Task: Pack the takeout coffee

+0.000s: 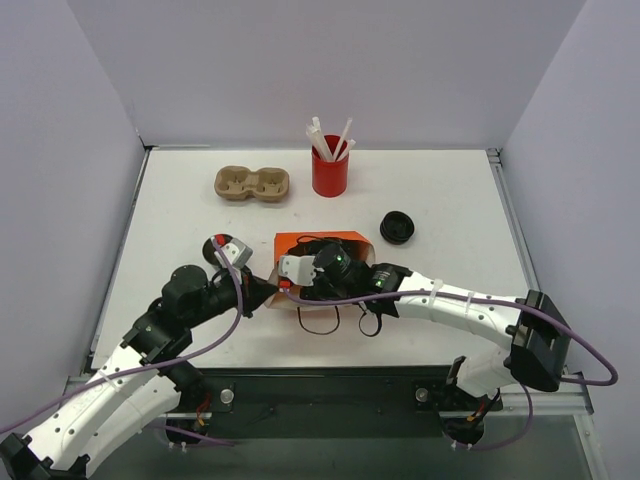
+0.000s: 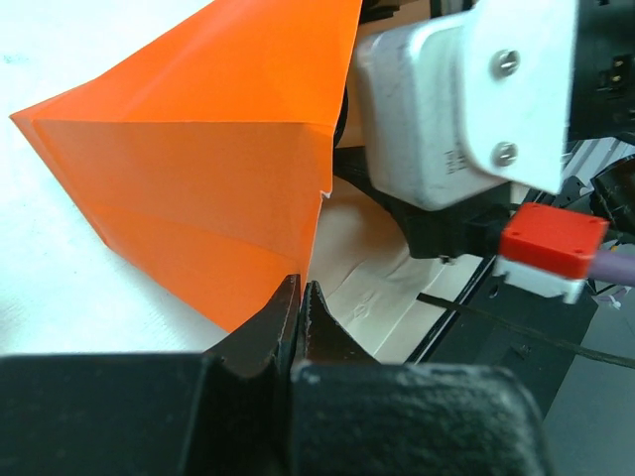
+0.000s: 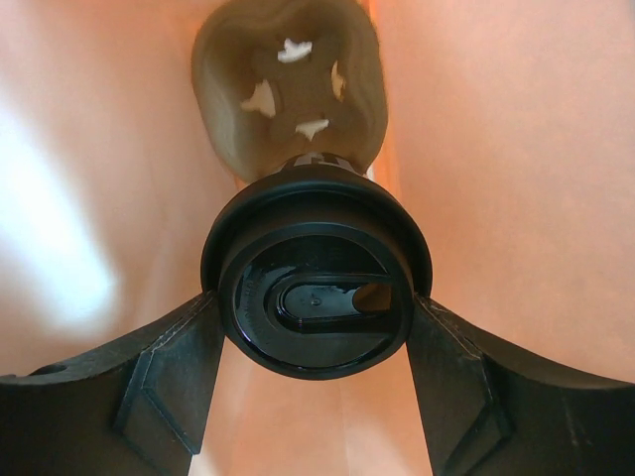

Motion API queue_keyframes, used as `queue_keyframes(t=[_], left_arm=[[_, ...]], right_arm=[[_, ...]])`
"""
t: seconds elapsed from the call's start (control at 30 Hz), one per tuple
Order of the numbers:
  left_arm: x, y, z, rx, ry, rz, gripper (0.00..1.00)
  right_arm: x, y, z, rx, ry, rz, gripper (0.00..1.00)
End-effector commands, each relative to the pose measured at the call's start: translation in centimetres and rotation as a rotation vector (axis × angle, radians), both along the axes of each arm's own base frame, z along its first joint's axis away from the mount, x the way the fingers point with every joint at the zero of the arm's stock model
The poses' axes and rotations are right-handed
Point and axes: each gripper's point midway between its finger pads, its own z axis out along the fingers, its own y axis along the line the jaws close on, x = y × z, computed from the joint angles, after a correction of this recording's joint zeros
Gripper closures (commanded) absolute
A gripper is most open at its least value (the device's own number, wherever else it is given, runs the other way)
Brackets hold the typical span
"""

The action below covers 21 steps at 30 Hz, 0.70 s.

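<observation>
An orange paper bag [image 1: 296, 243] stands upright in the middle of the table. My left gripper [image 1: 270, 292] is shut on the edge of the bag [image 2: 198, 159], its fingertips [image 2: 288, 297] pinched together there. My right gripper [image 3: 316, 322] reaches inside the bag [image 3: 496, 149] and is shut on a takeout coffee cup [image 3: 316, 297], whose black lid faces the camera. In the top view that cup is hidden by the bag and the wrist. A second dark coffee cup [image 1: 398, 227] stands on the table to the right of the bag.
A tan two-hole cup carrier [image 1: 252, 184] sits at the back left, with a red cup of white straws [image 1: 329, 172] beside it. Black bag handles [image 1: 320, 322] trail toward the near edge. A brownish shape [image 3: 288, 89] shows deep in the bag.
</observation>
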Motion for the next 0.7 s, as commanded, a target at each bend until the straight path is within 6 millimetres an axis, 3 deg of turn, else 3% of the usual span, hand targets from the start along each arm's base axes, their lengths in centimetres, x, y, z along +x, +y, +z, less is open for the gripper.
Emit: queue_keyframes(t=[0.0,0.17,0.4,0.67], left_arm=[[0.1,-0.2,1.7,-0.031,-0.066,-0.013,1.00],[0.1,0.2,1.5,-0.023,-0.065,0.007,1.00],[0.2,0.8,1.0,0.018,-0.081,0.021,1.00],[0.5,0.7,0.8,0.027,-0.107,0.014,1.00]], right_arm=[[1.3,0.8,0.8,0.048,-0.024,-0.033,0.62],[0.9,0.2,-0.4,0.036,-0.002,-0.037,0.63],[1.0,0.0,2.6,0.081,-0.032,0.019,0.62],[0.1,-2.3,1.9,0.000,-0.019,0.085,0.62]])
